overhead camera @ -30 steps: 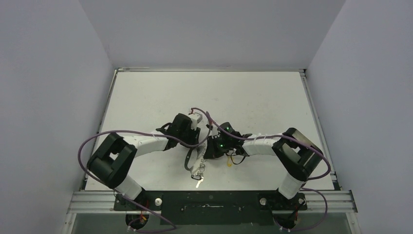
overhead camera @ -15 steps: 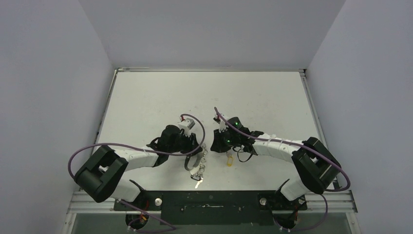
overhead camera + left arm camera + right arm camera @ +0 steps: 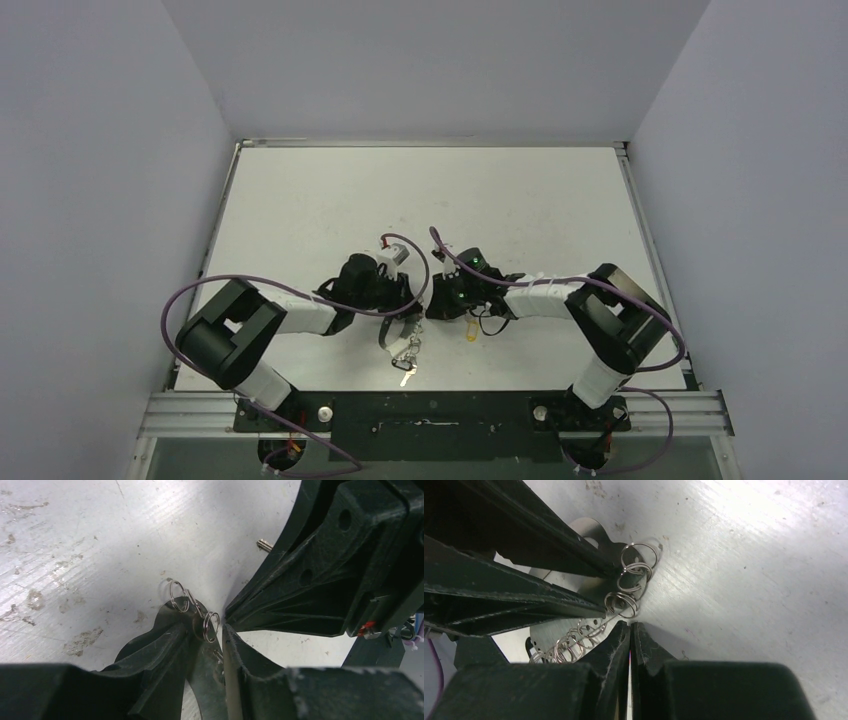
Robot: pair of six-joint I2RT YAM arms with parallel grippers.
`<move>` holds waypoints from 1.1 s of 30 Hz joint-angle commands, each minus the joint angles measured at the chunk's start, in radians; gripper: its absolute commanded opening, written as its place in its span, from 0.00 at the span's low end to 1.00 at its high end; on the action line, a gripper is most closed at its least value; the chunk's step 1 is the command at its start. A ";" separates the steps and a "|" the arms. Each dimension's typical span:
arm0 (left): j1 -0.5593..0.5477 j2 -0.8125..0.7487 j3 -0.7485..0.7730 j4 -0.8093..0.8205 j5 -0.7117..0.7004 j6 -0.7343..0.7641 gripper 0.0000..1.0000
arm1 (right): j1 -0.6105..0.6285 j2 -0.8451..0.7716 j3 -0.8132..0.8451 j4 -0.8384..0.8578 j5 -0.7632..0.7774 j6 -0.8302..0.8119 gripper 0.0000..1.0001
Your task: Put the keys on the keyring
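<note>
"Near the middle of the counter (image 3: 520,200), why did the left tool (image 3: 206,630) stand part open at the keyring (image 3: 200,685)?"

"Probably to grip it: the right tool (image 3: 630,626), closed on nothing visible, sat at its chain (image 3: 626,602). One key (image 3: 406,378) lay at the chain's end."

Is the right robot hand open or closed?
Closed. The right gripper's fingers meet at their tips, nothing visible between them, beside the small rings.

White table (image 3: 520,190), scuffed, stained; grey walls (image 3: 420,60) on three sides; metal rail (image 3: 690,410) at near edge.
</note>
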 commanded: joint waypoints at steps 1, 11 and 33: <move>0.005 0.017 0.042 0.066 0.064 -0.005 0.27 | 0.011 0.050 -0.003 0.028 0.020 0.003 0.00; 0.002 0.022 0.075 0.016 0.110 0.017 0.23 | 0.012 0.065 -0.004 0.049 0.021 0.018 0.00; -0.053 0.040 0.159 -0.200 0.005 0.172 0.19 | 0.010 0.027 -0.019 0.040 0.028 0.019 0.00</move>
